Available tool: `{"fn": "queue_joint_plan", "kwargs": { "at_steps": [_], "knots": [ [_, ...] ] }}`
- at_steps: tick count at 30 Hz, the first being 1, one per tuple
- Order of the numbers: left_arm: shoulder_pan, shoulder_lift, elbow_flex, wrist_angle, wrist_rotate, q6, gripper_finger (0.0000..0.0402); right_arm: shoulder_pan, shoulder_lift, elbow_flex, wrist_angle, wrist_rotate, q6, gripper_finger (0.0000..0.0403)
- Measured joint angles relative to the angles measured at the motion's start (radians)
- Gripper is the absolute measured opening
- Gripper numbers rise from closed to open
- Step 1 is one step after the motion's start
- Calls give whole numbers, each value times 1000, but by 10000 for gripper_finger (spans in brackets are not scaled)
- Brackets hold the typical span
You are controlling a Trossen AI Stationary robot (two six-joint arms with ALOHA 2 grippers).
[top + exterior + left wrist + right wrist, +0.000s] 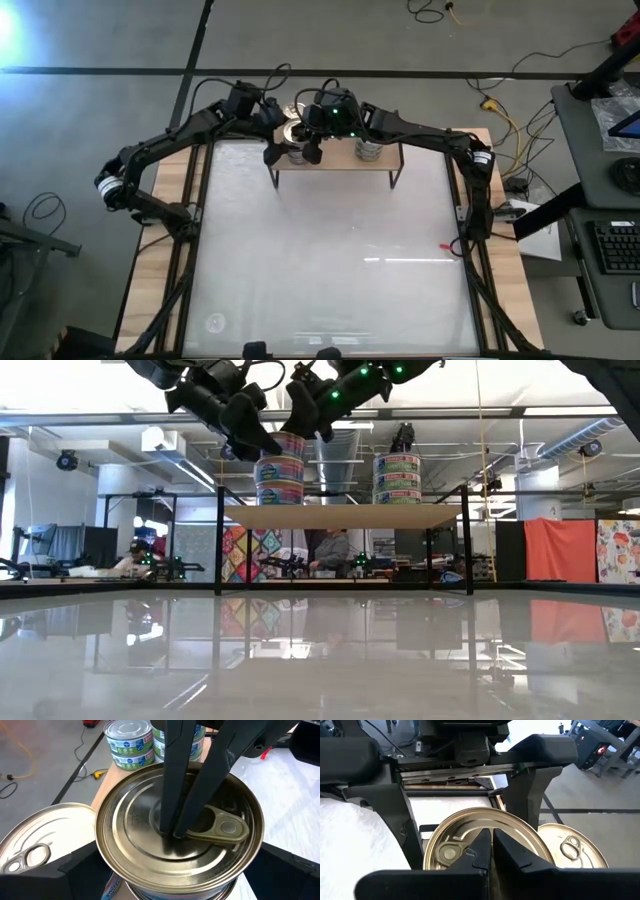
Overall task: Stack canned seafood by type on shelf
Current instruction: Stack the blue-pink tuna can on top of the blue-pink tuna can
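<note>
On the shelf (340,515) stand four stacks of tins: two rainbow-labelled stacks (280,475) at its left end and two green-labelled stacks (397,478) to the right. One rainbow-labelled stack's top tin (150,820) has a gold pull-ring lid. My left gripper (180,875) straddles this top tin, its fingers wide apart. My right gripper (490,852) is shut, its tips down on the same lid. Another pull-ring tin (30,852) sits right beside it, on the other rainbow-labelled stack. My left gripper reaches around the top tin, one finger (75,870) on each side of the rim (102,855), coming slanting down from the shelf's far left. The tin sits upright on the stack. My right gripper presses its shut fingertips (175,827) down on the middle of the gold lid (470,827), beside the pull ring (225,827), from above.
Both arms crowd over the shelf's left end (285,165). The green stacks stand close to the right of them. The white tabletop (330,260) spreads out in front of the shelf. People and equipment show in the room beyond.
</note>
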Motion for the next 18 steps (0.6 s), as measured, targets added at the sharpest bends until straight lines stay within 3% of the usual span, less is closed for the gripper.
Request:
{"fn": "queue_joint_plan", "kwargs": {
  "at_steps": [18],
  "knots": [
    [-2, 0, -3, -32, -3, -1, 391, 0, -2, -16, -13, -3, -3, 12]
  ]
}}
